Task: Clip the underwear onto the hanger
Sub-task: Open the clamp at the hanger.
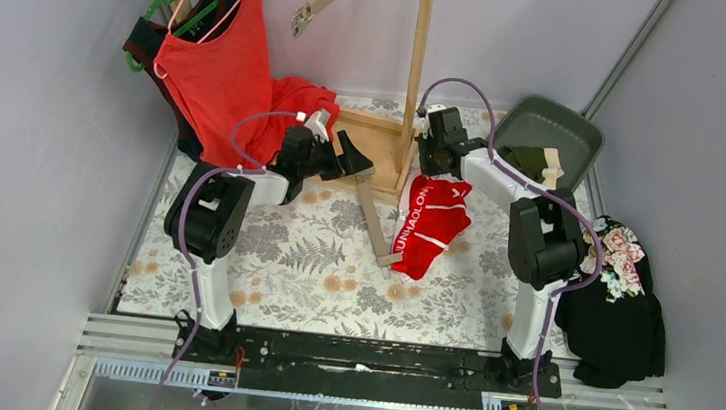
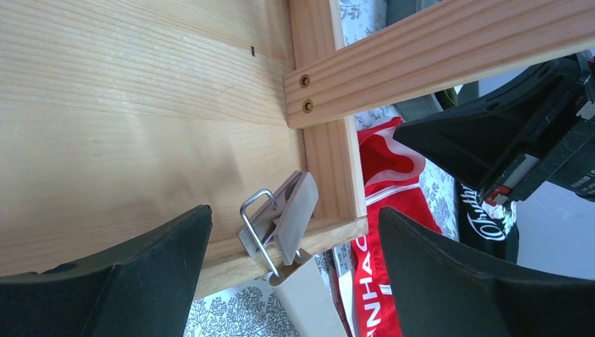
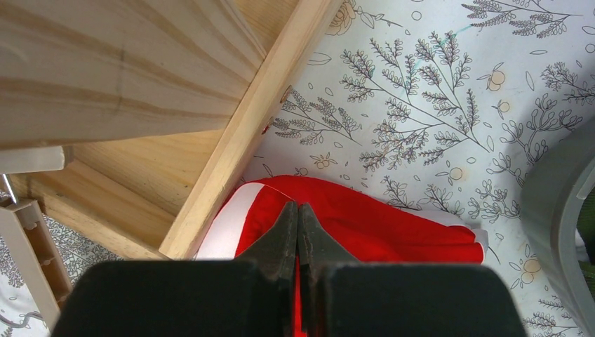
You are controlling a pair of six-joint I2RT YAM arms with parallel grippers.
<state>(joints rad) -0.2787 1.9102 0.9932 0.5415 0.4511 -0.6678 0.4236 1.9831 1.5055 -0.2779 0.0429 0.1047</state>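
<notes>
Left claw (image 2: 293, 216) hangs wide open, with the hanger clip (image 2: 300, 200) right between its fingers and the wooden rack base (image 2: 126, 126) behind. Right claw (image 3: 298, 208) is clenched on the red brief (image 3: 393, 232), rack beam (image 3: 238, 140) crowding its left. The olive brief (image 1: 526, 158) sits in the tray (image 1: 573, 125) off to its right.

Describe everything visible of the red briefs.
The red briefs are soft, bright red fabric with white trim and white lettering along the waistband. They lie crumpled on the floral tablecloth, beside the wooden rack base, not yet clipped. The right end effector is shut on their far edge.
</notes>
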